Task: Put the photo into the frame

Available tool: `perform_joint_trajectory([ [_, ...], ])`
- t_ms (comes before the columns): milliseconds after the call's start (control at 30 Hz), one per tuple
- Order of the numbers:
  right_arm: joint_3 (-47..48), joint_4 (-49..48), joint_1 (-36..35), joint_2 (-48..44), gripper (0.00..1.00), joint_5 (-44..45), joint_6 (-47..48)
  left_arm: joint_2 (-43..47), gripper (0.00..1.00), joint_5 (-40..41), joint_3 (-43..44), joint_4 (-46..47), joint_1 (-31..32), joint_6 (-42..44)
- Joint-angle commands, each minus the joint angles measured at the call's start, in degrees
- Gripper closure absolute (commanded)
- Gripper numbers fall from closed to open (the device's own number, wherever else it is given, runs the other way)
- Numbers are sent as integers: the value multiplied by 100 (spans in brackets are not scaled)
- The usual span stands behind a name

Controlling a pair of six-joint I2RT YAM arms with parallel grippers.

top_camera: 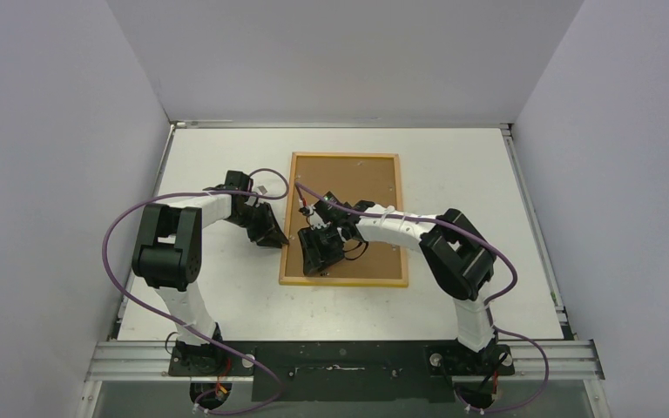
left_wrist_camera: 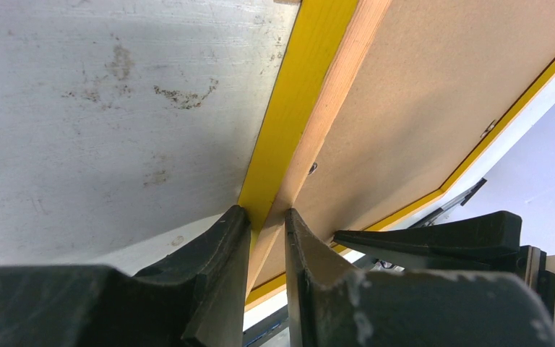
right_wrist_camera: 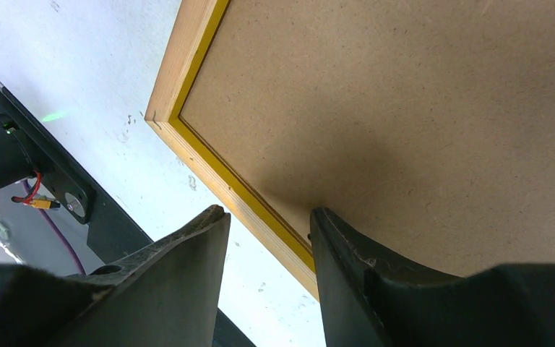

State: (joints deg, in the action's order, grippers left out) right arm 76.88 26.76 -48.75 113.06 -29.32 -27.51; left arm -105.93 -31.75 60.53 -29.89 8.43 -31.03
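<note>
Starting at 6 o'clock in the top view, we've got the black metal mounting bar (top_camera: pixel 340 357) along the near edge of the white table (top_camera: pixel 462 174), with both arm bases bolted on it and thin purple cables (top_camera: pixel 109 252) looping off them.

A bit further in, the left gripper (top_camera: pixel 272 235) is at roughly the 8 o'clock side of the thin rectangular frame with a yellow front border and light wooden edges (top_camera: pixel 346 156). In the left wrist view, the left gripper (left_wrist_camera: pixel 264 213) has its two dark fingers (left_wrist_camera: pixel 224 246) nearly together. They're pinching the frame's side rail (left_wrist_camera: pixel 289 108), with the yellow strip and the wood strip running right up between them.

The right gripper (top_camera: pixel 320 252) hangs over the frame's 7 o'clock corner area. From its own camera, the right gripper (right_wrist_camera: pixel 267 213) has its fingers (right_wrist_camera: pixel 188 267) spread apart. They straddle the rail (right_wrist_camera: pixel 209 173), one over the table and one over the board. We can't tell if they actually touch anything.

The frame itself lies back-up around the middle of the table, long side running 6 to 12 o'clock. The brown fibreboard backing board (top_camera: pixel 357 183) fills it.
</note>
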Motion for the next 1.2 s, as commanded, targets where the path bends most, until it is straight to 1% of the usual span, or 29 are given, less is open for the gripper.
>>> perform_joint_trajectory([
  [0, -57, 143, -55, -15, 53, 440, 136, -201, 80, 156, 50, 70, 45, 0],
  [100, -75, 215, -55, -110, 53, 569, 175, -208, 80, 150, 39, 79, 44, 1],
  [533, -214, 391, -50, -284, 54, 533, 247, -226, 80, 147, 52, 92, 33, 0],
  [1167, -470, 359, -49, -527, 54, 231, 217, -242, 80, 182, 67, 96, 36, 8],
])
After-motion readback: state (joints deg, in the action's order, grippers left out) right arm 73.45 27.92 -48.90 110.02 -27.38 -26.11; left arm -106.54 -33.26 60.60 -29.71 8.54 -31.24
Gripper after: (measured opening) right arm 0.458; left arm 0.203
